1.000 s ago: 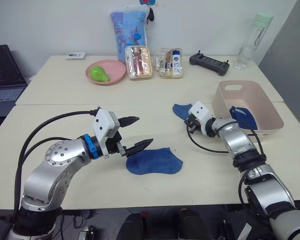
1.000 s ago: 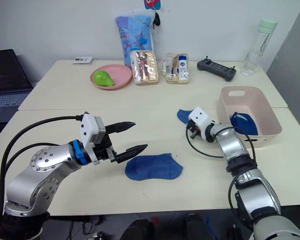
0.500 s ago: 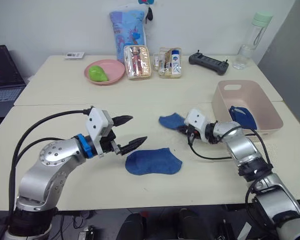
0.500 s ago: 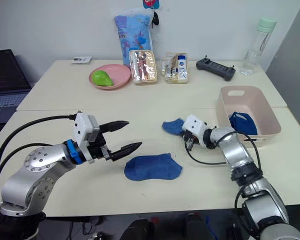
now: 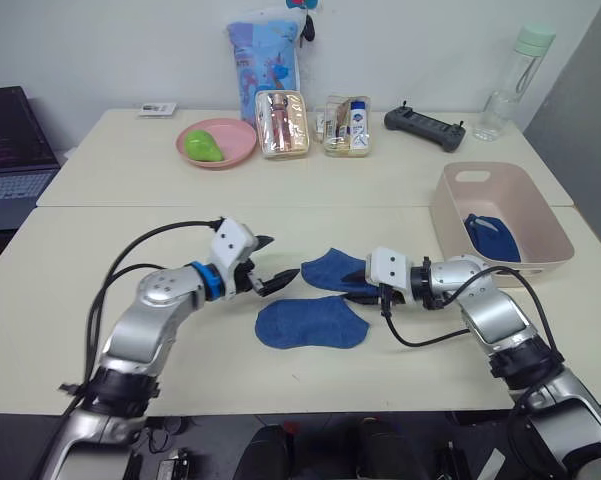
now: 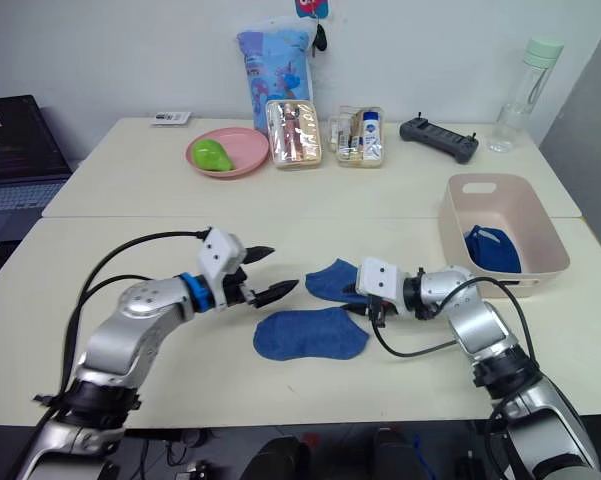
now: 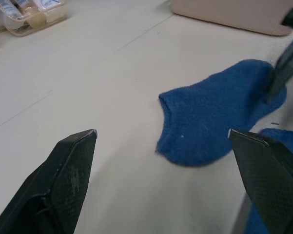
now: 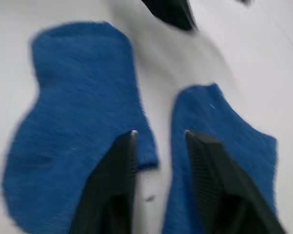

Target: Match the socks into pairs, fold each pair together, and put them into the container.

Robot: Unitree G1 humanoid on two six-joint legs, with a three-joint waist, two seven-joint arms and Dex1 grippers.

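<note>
Two socks (image 5: 310, 322) — left end effector (image 5: 276, 263) spread, right end effector (image 5: 358, 283) nearly together.

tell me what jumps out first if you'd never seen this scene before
Two medium blue socks lie side by side at the front middle of the table, one nearer the robot and one just behind it. Both grippers close in on them: the left gripper is open beside the rear sock, and the right gripper sits at that sock's other end. To the right, the pink container already holds something blue.
</note>
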